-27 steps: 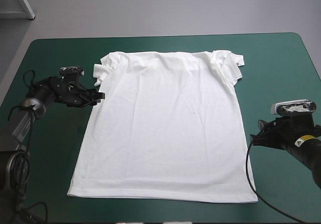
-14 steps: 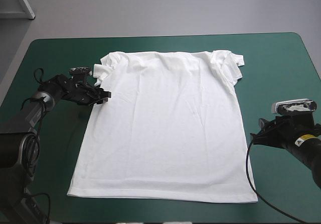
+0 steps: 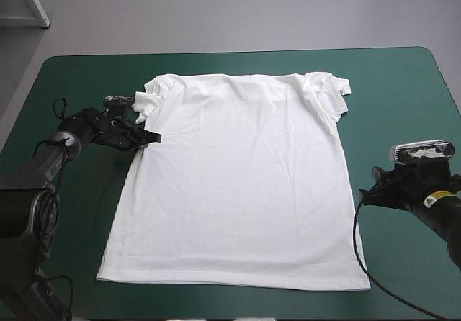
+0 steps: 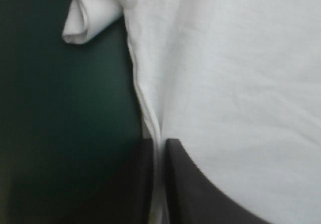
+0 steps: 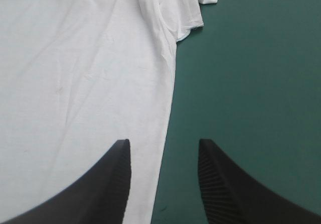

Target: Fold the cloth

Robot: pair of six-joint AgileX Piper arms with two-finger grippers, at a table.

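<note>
You have one table (image 3: 403,105) under its teal-green cover. On it lies one T-shirt (image 3: 238,184), spread flat at the centre, with the neck end toward 12 o'clock and the hem toward 6. Bare cover shows all round the shirt. Its two sleeves (image 3: 328,87) are both bunched, one at the shirt's 10 o'clock and the other at its 1 o'clock.

You have two grippers, one at each side edge of the shirt. The left gripper (image 4: 159,142) sits at the shirt's 9 to 10 o'clock edge, just on the 6 o'clock side of the bunched sleeve. Its black fingers (image 4: 195,194) are pressed all but together, pinching the shirt's side edge between them. The right gripper (image 5: 163,141) sits at the shirt's 3 to 4 o'clock edge with its fingers spread. It straddles that edge, with one finger over white cloth and the other over bare cover.
</note>
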